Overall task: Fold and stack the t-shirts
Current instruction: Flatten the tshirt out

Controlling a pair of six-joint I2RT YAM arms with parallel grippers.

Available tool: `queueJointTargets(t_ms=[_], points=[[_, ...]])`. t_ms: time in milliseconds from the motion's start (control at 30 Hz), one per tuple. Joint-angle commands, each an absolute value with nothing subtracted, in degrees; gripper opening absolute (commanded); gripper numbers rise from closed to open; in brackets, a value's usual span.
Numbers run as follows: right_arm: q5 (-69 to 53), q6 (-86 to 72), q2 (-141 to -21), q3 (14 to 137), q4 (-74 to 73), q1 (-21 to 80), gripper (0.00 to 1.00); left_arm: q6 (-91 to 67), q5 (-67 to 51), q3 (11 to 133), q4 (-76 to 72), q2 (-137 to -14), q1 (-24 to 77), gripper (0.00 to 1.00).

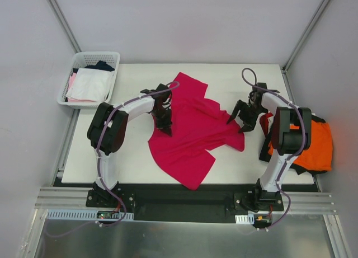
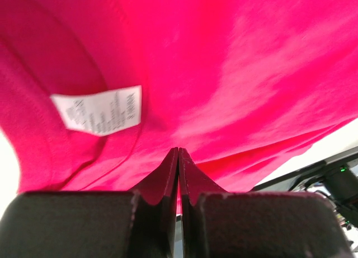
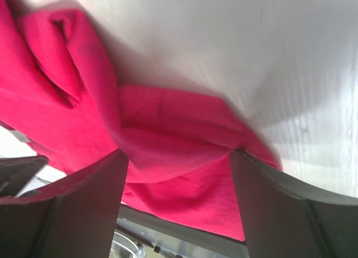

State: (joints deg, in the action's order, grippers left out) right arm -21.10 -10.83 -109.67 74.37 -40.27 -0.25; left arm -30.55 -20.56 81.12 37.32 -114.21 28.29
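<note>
A white counter (image 1: 140,73) is seen from above, with both arms reaching in over it. A crimson shirt (image 1: 193,129) is spread, rumpled and unfolded, across the counter's middle, one corner pointing to the far edge and another to the near edge. An orange shirt (image 1: 320,143) lies folded on a stack at the counter's right edge, behind the right arm, and dark cloth (image 1: 302,169) shows under its near side; whether that is the black shirt cannot be told. A white mesh basket (image 1: 95,55) is set off the far left corner, with white, pink and dark garments in it.

The left end effector (image 2: 178,151) is placed at the crimson shirt's (image 2: 251,73) left side and is closed on top of its cloth, with none pinched between the tips. The right end effector (image 3: 179,174) is held open at the shirt's right edge, where a bunched fold of crimson cloth (image 3: 168,140) lies between its spread fingers. The right-hand finger is met by the cloth's edge.

A white neck label (image 2: 100,109) is seen inside the collar in the left wrist view, just left of the closed fingers.
</note>
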Motion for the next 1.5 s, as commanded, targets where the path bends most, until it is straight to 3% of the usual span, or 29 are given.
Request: queueJointTargets(t_ms=[0,300,400,433,500,533,900,1233,1467], points=[[-21.8,-11.1,-111.0,79.4,-38.3,-2.9,0.76,-27.9,-19.1,78.4,38.0,-108.5,28.4,0.0],[-26.2,-11.2,-115.3,78.6,-36.0,-2.9,0.72,-27.2,-18.9,78.0,38.0,-108.5,28.0,0.01],[-26.6,-10.8,-114.5,77.3,-34.7,-2.6,0.64,-27.2,-19.2,78.5,38.0,-109.3,27.9,0.01],[-27.2,-10.6,-114.6,77.3,-34.9,-2.5,0.45,-27.3,-19.3,78.5,38.0,-109.6,27.9,0.0],[-29.3,-10.6,-114.3,77.4,-35.3,-2.3,0.23,-27.6,-19.9,78.7,38.1,-110.1,27.8,0.0],[-29.8,-11.1,-114.0,77.3,-35.4,-1.9,0.01,-27.7,-20.0,78.7,38.0,-110.3,27.9,0.0],[-29.3,-12.7,-106.0,90.5,-44.9,19.4,0.01,-29.0,-22.0,82.4,38.0,-113.1,28.0,0.0],[-26.3,-7.9,-116.5,104.1,-62.0,34.4,0.01,-30.2,-18.0,80.3,37.4,-110.9,28.0,0.0],[-23.1,-5.8,-115.8,96.2,-64.2,39.7,0.01,-37.3,-7.0,73.2,34.8,-98.4,24.9,0.0]])
